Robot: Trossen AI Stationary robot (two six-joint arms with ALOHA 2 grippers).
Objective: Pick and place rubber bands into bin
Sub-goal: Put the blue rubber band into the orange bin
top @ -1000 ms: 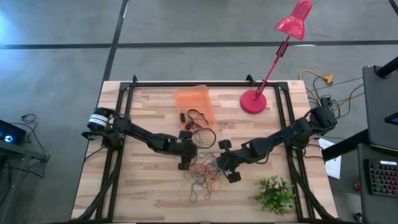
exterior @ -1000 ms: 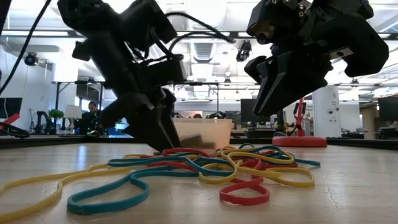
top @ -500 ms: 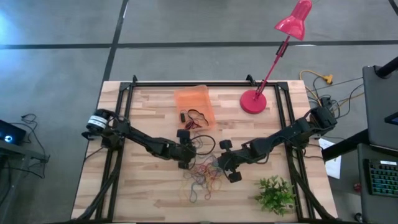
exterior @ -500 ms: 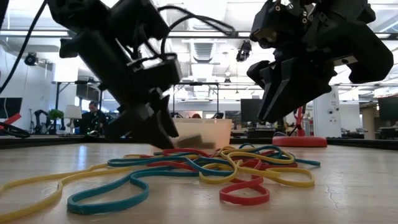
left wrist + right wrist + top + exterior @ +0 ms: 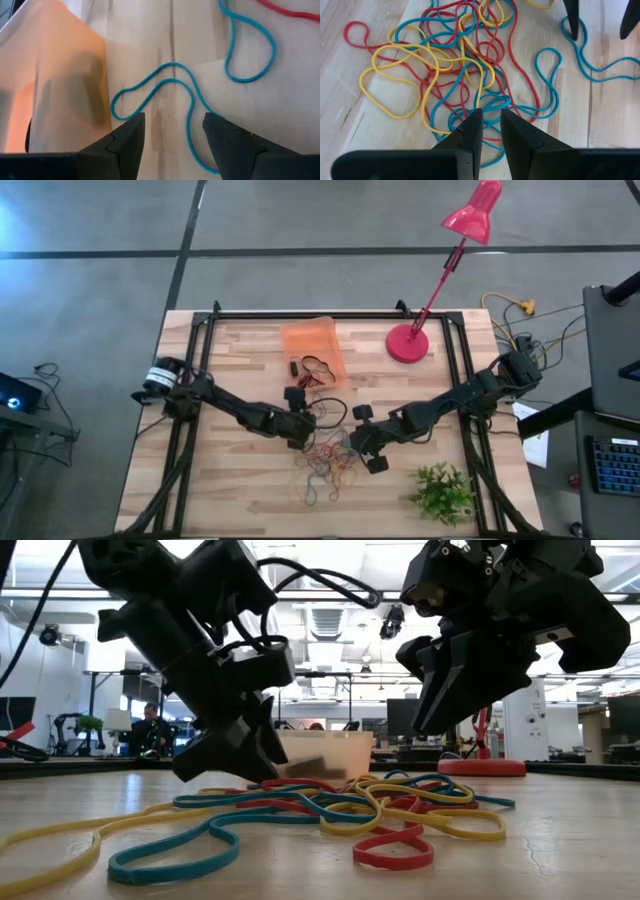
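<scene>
Though a few rubber bands [image 5: 318,367] already lie by the open end of the translucent orange plastic bin [image 5: 310,340], most remain a tangled, thin, bright heap on the wooden table [image 5: 240,480]. Left pincer [image 5: 303,438] hangs spread beside a blue loop; right pincer [image 5: 372,458], fingers nearly together, holds nothing.

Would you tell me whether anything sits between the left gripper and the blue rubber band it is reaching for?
Nothing visible does. The left gripper is open directly over a blue rubber band lying on bare wood, with the bin off to one side, not between them.
</scene>
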